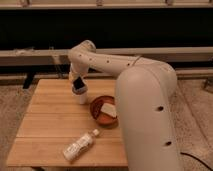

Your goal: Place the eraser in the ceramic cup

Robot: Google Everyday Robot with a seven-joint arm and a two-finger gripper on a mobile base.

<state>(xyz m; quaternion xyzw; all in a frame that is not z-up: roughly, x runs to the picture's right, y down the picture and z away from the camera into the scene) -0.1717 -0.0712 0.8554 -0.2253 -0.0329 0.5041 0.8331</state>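
Note:
The white ceramic cup (81, 95) stands on the wooden table (50, 120), left of the red-brown bowl. The black eraser (78, 83) is at the cup's mouth, tilted, its lower end at or just inside the rim. My gripper (77, 79) is directly above the cup at the eraser, at the end of the white arm that reaches over from the right. The gripper's body hides how it meets the eraser.
A red-brown bowl (100, 116) with a white block (109, 110) in it sits right of the cup. A clear plastic bottle (80, 145) lies on its side near the table's front edge. My large white arm body (147, 115) covers the table's right side.

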